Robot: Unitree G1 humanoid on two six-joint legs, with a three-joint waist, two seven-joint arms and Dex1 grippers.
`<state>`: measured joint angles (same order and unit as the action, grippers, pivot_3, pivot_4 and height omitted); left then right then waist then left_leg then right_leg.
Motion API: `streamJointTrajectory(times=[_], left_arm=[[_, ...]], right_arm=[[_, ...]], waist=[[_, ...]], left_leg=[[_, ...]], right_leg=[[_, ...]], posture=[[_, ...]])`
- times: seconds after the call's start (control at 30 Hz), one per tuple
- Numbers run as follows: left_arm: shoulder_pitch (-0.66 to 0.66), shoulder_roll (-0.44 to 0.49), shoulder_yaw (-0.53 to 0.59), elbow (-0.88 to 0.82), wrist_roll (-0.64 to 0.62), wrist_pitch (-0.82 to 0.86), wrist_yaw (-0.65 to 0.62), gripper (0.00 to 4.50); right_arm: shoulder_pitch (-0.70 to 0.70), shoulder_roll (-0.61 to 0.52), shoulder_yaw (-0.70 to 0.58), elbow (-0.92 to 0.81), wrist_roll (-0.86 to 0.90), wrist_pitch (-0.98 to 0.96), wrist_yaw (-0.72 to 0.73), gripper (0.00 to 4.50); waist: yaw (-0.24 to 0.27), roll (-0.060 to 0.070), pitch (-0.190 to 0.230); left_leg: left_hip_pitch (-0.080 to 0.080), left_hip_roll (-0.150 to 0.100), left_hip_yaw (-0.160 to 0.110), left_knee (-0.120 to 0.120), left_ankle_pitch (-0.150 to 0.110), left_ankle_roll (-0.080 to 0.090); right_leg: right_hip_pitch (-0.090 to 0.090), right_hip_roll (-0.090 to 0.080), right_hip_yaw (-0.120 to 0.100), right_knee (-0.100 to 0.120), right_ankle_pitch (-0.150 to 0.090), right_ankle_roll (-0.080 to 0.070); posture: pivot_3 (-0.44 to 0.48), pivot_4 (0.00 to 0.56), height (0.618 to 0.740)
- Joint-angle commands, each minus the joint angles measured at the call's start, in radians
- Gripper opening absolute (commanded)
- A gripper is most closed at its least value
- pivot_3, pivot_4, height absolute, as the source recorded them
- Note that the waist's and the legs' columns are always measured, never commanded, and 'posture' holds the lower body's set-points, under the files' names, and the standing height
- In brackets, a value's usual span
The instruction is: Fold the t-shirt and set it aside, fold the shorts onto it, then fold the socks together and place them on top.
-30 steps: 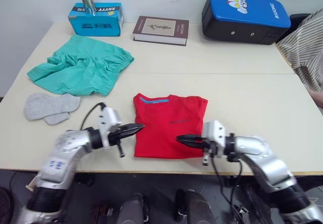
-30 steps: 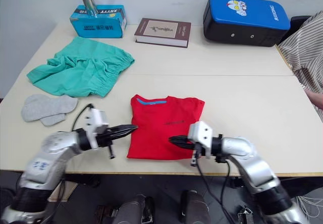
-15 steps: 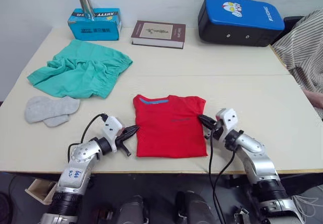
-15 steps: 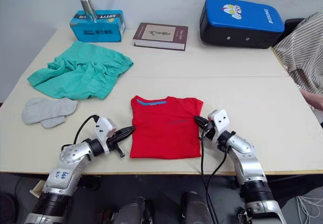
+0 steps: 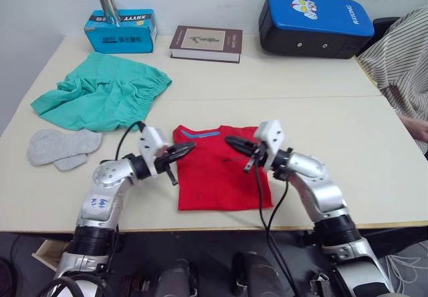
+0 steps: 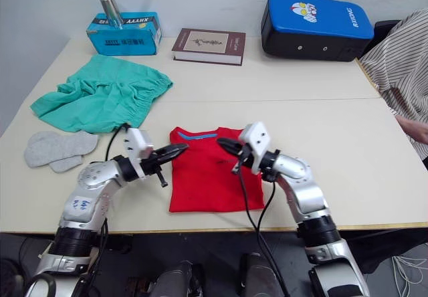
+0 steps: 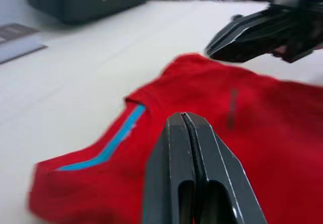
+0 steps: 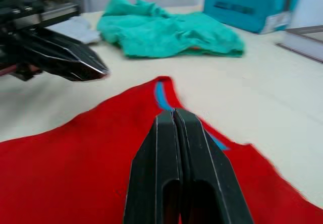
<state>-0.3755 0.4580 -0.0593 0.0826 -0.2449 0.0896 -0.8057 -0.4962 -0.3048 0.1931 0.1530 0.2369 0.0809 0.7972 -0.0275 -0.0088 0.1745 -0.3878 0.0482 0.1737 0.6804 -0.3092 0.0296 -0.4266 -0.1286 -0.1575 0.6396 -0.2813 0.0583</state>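
Note:
The red t-shirt lies folded into a rectangle near the table's front edge, blue collar band facing the far side. My left gripper is shut with nothing in it, its tips over the shirt's far left corner. My right gripper is shut too, held just above the shirt near the collar. The two tips point at each other a short gap apart. The left wrist view has the shut fingers above red cloth. The teal shorts lie crumpled at the left. The grey socks lie flat in front of them.
At the table's far edge stand a blue box with a metal cylinder on it, a brown book and a blue-and-black case. A person's striped sleeve reaches in at the right.
Both grippers moved from the shirt's side edges toward its collar end. The right one swung in from the right edge to over the shirt. The camera view also shifted slightly.

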Motion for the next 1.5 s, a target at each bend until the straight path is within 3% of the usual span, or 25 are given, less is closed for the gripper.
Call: streamJointTrajectory(times=[0.03, 0.27, 0.57, 0.7, 0.87, 0.97, 1.07, 1.27, 1.5], left_arm=[[-0.029, -0.019, -0.021, 0.125, 0.065, -0.063, 0.023, 0.00], [-0.102, -0.070, 0.067, 0.310, 0.092, -0.176, 0.182, 0.00], [-0.077, -0.085, 0.100, 0.332, 0.105, -0.148, 0.259, 0.00], [-0.083, -0.074, 0.131, 0.330, 0.096, -0.150, 0.276, 0.00], [-0.099, -0.079, 0.162, 0.238, 0.004, -0.165, 0.181, 0.00], [-0.125, -0.101, 0.105, 0.158, -0.034, -0.119, 0.095, 0.00], [-0.186, -0.148, 0.025, 0.169, 0.010, -0.084, 0.082, 0.00], [-0.329, -0.234, -0.067, 0.430, 0.143, -0.138, 0.134, 0.00], [-0.413, -0.268, -0.052, 0.705, 0.207, -0.156, 0.245, 0.00]], right_arm=[[-0.036, 0.029, 0.015, 0.135, -0.049, -0.073, 0.009, 0.03], [-0.168, 0.023, -0.084, 0.463, -0.105, -0.138, -0.142, 0.03], [-0.245, 0.001, -0.259, 0.668, -0.059, -0.057, -0.280, 0.03], [-0.261, 0.013, -0.332, 0.648, 0.012, 0.015, -0.293, 0.03], [-0.241, 0.037, -0.344, 0.556, 0.040, 0.105, -0.285, 0.03], [-0.192, 0.046, -0.298, 0.455, 0.020, 0.093, -0.249, 0.03], [-0.127, 0.037, -0.219, 0.355, -0.028, 0.061, -0.190, 0.03], [-0.090, 0.029, -0.168, 0.259, -0.064, -0.001, -0.156, 0.03], [-0.247, -0.011, -0.208, 0.531, -0.117, -0.078, -0.231, 0.03]], waist=[[-0.001, 0.000, 0.000], [-0.001, -0.001, 0.001], [-0.001, -0.001, 0.000], [0.000, -0.001, 0.000], [-0.001, -0.001, 0.000], [0.001, -0.001, 0.000], [0.001, -0.001, 0.000], [-0.009, -0.001, 0.000], [-0.015, -0.002, 0.001]], left_leg=[[0.000, 0.000, 0.001, 0.000, 0.000, 0.000], [-0.001, 0.000, 0.000, 0.001, 0.001, 0.001], [-0.001, 0.000, -0.001, 0.001, 0.001, 0.002], [0.000, 0.000, -0.001, 0.001, 0.001, 0.001], [-0.001, 0.001, -0.001, 0.001, 0.001, 0.001], [-0.001, 0.001, -0.001, 0.000, 0.001, 0.001], [-0.002, 0.000, -0.001, 0.000, 0.001, 0.001], [-0.001, 0.000, 0.000, -0.002, 0.001, 0.001], [-0.001, 0.001, 0.000, -0.003, 0.002, 0.000]], right_leg=[[0.000, 0.000, 0.000, 0.000, 0.000, 0.000], [-0.001, -0.002, 0.001, 0.003, 0.000, 0.000], [0.001, -0.003, 0.000, 0.003, 0.000, 0.001], [0.001, -0.003, 0.000, 0.003, 0.000, 0.001], [0.001, -0.004, 0.000, 0.003, 0.000, 0.001], [0.001, -0.004, 0.000, 0.002, 0.000, 0.001], [0.001, -0.002, 0.000, 0.002, 0.000, 0.001], [0.000, 0.000, 0.000, 0.001, 0.001, 0.001], [-0.002, 0.001, 0.000, 0.000, 0.001, 0.001]], posture=[[0.000, 0.150, 0.740], [0.000, 0.150, 0.740], [0.000, 0.150, 0.740], [0.000, 0.150, 0.740], [0.000, 0.150, 0.740], [0.000, 0.150, 0.740], [0.000, 0.150, 0.740], [0.000, 0.150, 0.740], [0.000, 0.150, 0.740]])
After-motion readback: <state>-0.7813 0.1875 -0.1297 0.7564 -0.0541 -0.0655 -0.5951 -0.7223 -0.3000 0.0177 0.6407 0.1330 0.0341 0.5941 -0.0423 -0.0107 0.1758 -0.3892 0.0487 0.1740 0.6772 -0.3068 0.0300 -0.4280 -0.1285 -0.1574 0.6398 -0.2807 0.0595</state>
